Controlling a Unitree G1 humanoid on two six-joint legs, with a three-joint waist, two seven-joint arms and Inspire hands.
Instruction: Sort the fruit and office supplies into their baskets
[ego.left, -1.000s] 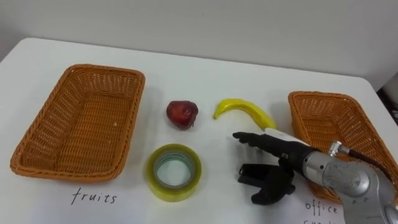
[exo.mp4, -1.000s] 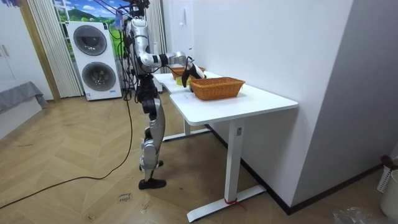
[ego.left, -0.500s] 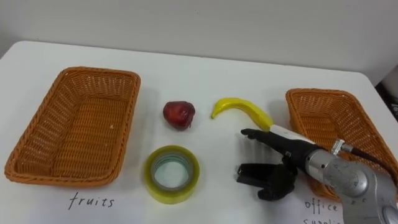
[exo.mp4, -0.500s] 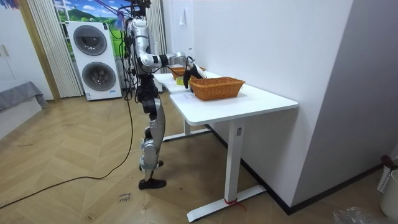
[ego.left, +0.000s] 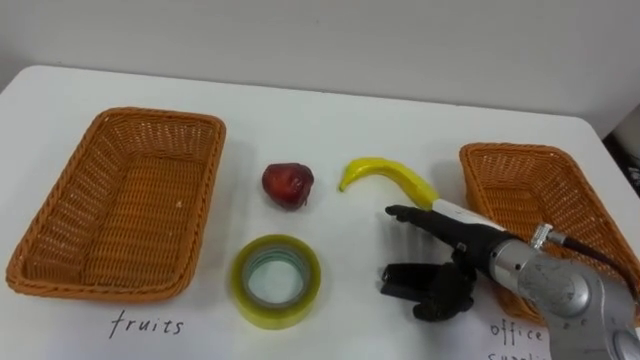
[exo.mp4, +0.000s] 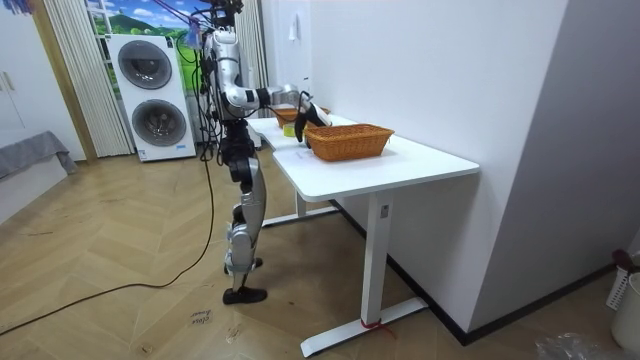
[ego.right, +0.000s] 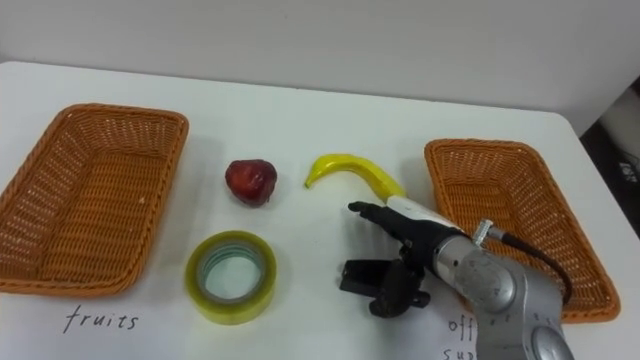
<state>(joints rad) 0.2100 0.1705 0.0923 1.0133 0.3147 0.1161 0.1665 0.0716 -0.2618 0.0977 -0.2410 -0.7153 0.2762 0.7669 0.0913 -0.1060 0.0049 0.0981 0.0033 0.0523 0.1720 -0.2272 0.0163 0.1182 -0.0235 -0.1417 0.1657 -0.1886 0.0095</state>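
Curved yellow banana (ego.left: 385, 177), dull red apple (ego.left: 289, 184), glossy tape roll (ego.left: 277, 280): loose on white tabletop (ego.left: 330, 120), between left woven basket (ego.left: 160, 115) and right woven basket (ego.left: 520, 152). Right hand (ego.left: 462, 255) beside banana, fingers (ego.left: 425, 220) straight, empty.

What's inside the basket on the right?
Only bare woven bottom shows inside the right basket; no fruit or supplies. The right hand's forearm covers its near corner, hiding that part.

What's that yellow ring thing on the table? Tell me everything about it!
It is a roll of tape, yellowish and see-through-looking, wound thick around a round hole. It lies flat on the white table, hole facing up, just nearer than the red apple, beside the left basket. Only the table touches it.
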